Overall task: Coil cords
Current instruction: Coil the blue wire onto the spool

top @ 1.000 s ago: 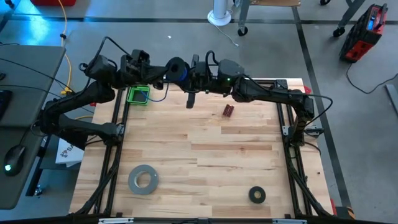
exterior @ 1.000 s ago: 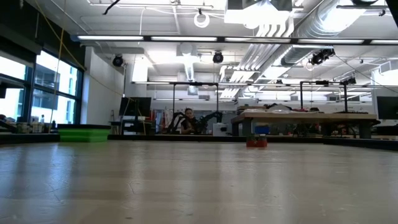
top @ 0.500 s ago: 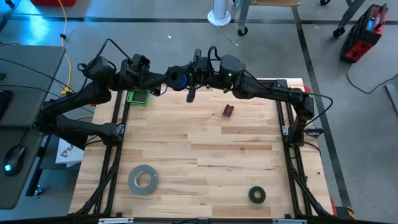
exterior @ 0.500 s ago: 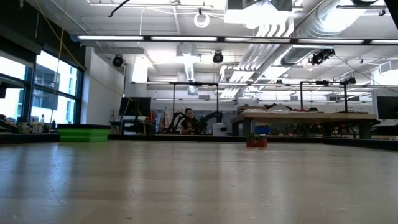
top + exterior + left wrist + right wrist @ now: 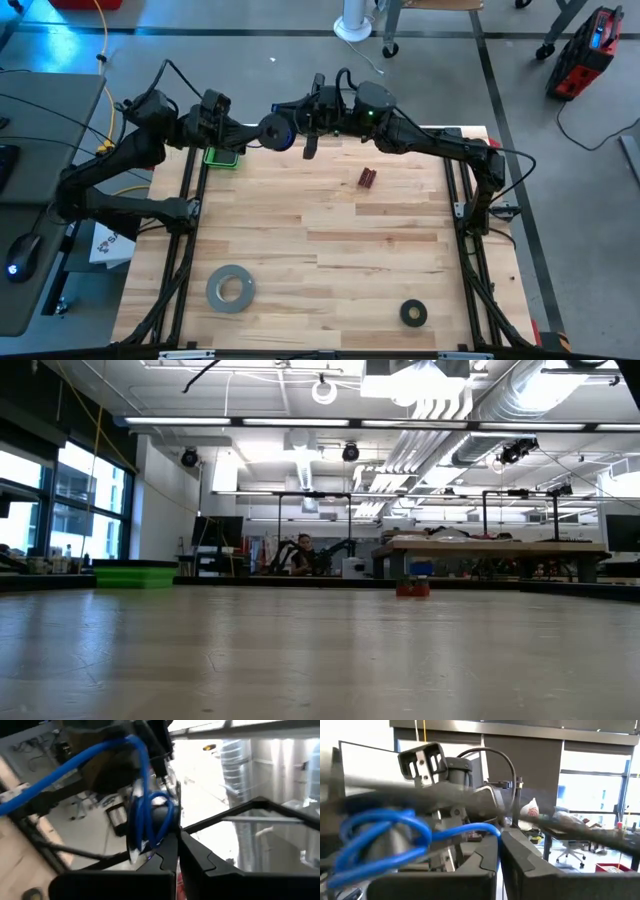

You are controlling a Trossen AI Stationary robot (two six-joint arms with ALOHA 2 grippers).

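Observation:
High above the table's far edge, a small black spool point(image 5: 274, 131) wound with the blue cord point(image 5: 148, 815) hangs between my two grippers. My left gripper point(image 5: 254, 133) comes from the left and is shut at the spool point(image 5: 161, 818). My right gripper point(image 5: 297, 123) comes from the right and is shut on a strand of the cord point(image 5: 470, 829). That strand runs from the loops on the spool point(image 5: 380, 845) to its fingertips. Neither gripper nor the cord shows in the low view. My left gripper has the spool's near rim point(image 5: 165, 836) at its fingertips, among the blue loops, which hide the exact place. It reaches roughly level from the table's left, and the spool is lifted clear of the table. My right gripper pinches one strand of the cord point(image 5: 493, 833) between its two fingertips. It reaches roughly level from the table's right. The strand runs in a short arc from the spool to the fingers.
A green bin point(image 5: 222, 156) sits at the far left corner and a small red object point(image 5: 367, 178) right of centre. A grey tape roll point(image 5: 230, 287) and a black ring point(image 5: 413, 313) lie near the front edge. Black frame rails run along both sides.
Both grippers and the spool have moved only a little, staying high. My left gripper has tipped and rolled somewhat. The slack blue loop that hung below the spool toward the green bin has been drawn up and no longer hangs there.

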